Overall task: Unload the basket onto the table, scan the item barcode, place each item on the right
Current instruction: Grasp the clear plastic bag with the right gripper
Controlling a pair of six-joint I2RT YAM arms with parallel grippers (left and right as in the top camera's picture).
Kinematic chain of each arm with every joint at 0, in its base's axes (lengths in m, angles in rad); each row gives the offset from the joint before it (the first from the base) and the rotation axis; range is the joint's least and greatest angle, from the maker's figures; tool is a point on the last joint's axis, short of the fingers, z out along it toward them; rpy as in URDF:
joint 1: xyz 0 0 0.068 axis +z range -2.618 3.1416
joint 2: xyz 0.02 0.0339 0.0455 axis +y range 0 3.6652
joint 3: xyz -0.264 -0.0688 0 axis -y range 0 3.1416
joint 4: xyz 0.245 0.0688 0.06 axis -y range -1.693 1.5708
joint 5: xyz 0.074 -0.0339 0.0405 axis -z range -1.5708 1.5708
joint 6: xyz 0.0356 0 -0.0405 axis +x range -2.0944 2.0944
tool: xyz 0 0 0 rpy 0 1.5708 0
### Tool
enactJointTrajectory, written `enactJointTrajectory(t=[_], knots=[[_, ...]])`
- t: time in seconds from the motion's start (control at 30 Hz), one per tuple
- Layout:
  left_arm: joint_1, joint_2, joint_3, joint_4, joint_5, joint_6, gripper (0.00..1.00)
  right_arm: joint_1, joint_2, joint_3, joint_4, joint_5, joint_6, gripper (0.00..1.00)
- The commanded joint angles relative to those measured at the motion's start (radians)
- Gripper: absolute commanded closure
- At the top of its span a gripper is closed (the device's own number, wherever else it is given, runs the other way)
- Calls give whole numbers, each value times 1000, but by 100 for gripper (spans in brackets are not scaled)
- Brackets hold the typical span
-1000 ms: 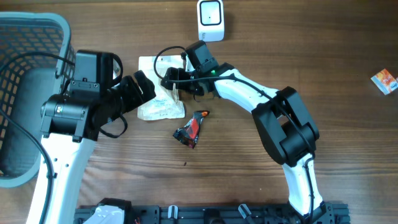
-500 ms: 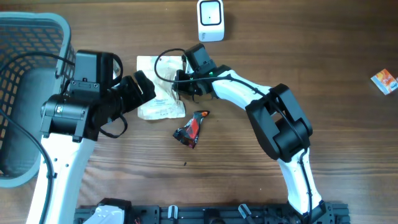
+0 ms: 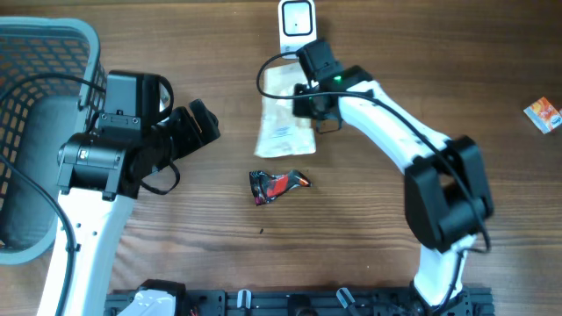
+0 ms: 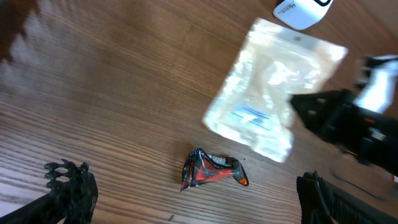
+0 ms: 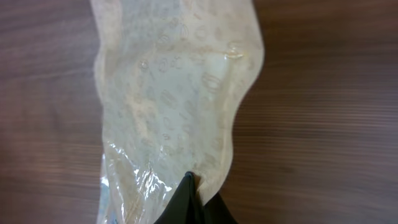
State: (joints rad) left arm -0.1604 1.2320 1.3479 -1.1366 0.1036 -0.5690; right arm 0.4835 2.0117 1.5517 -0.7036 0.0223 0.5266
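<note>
The item, a clear plastic pouch (image 3: 283,118) with a white label, hangs just below the white scanner (image 3: 297,28) at the table's far edge. My right gripper (image 3: 305,101) is shut on the pouch's right edge; in the right wrist view the black fingertips (image 5: 191,182) pinch the film of the pouch (image 5: 174,93). The left wrist view shows the pouch (image 4: 267,102) with a blue-printed label and the scanner (image 4: 301,9) beyond it. No barcode can be made out. My left gripper (image 3: 204,123) stands open to the left, holding nothing.
A crumpled red and black wrapper (image 3: 277,185) lies on the wood below the pouch, also seen between my left gripper's fingers (image 4: 211,174). A grey mesh basket (image 3: 35,53) fills the left edge. A small orange packet (image 3: 543,115) lies far right.
My right gripper shut on the pouch and carried it right and back to just below the scanner. The wrapper has shifted and turned. The left arm has not moved.
</note>
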Motion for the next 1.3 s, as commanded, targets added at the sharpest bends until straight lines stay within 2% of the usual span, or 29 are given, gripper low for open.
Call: enactJointTrajectory(t=[0.0,0.27,0.3,0.37,0.4,0.47,0.53,0.57,0.8,1.0,1.1,1.2,1.27], knots=[[5,-2,9,2,11,15,0,4,-59,-7,-55,225,-95,95],[5,-2,9,2,11,15,0,-74,-54,-8,-215,292,-105,94],[5,-2,9,2,11,15,0,-94,-54,-8,-229,293,-106,85],[5,-2,9,2,11,15,0,-116,-54,-7,-237,293,-113,40],[5,-2,9,2,11,15,0,-127,-54,-7,-237,293,-137,26],[5,-2,9,2,11,15,0,-139,-58,-6,-238,293,-197,12],[5,-2,9,2,11,15,0,-140,-62,0,-240,267,-230,7],[5,-2,9,2,11,15,0,-138,-62,3,-231,201,-296,5],[5,-2,9,2,11,15,0,-134,-51,-14,-188,-109,-307,5],[5,-2,9,2,11,15,0,-134,3,-125,-94,-57,-317,5],[5,-2,9,2,11,15,0,-128,13,-163,-66,-46,-310,15],[5,-2,9,2,11,15,0,-128,27,-172,-64,-10,-261,19],[5,-2,9,2,11,15,0,-128,27,-173,-64,-11,-245,28]])
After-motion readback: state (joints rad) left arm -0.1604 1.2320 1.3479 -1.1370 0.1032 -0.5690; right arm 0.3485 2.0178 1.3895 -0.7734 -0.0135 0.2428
